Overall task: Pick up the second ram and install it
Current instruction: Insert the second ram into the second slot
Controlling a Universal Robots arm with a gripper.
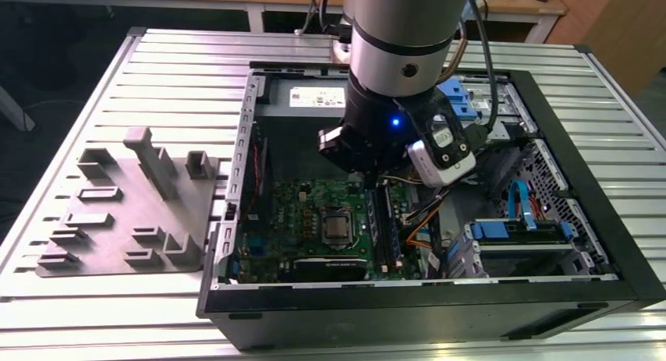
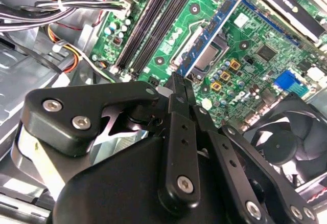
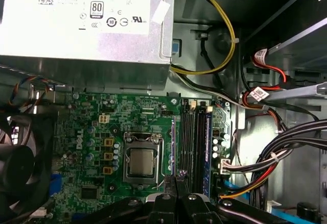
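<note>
1. Hanging straight down into the open computer case (image 1: 616,244), the arm's gripper (image 1: 370,182) sits over the end of the black memory slots (image 1: 387,230) that lies nearest the power supply (image 1: 312,97).
2. The two black fingers (image 2: 178,121) are drawn together tip to tip in the second wrist view.
3. The second ram (image 2: 217,32) is the long, thin board with a bluish sheen that runs straight out from those fingertips. The fingers appear pinched on its near part, which they hide.
4. In the second wrist view the stick lies parallel to the memory slots but apart from them. It crosses in front of the CPU socket (image 2: 206,58), so it is not seated in any slot.
5. In the first wrist view the same stick (image 3: 207,152) runs along the outer edge of the memory slots, on the side away from the socket.
6. The green motherboard (image 1: 296,217) carries the memory slots, with the socket just beside them.
7. A black fan (image 2: 286,137) sits beyond the socket from the memory slots.
8. A bundle of cables (image 3: 286,152) lies on the opposite side of the memory slots from the socket.
9. A grey fixture (image 1: 115,221) with upright blocks stands outside the case, well apart from the memory slots, toward the exterior view's left.
</note>
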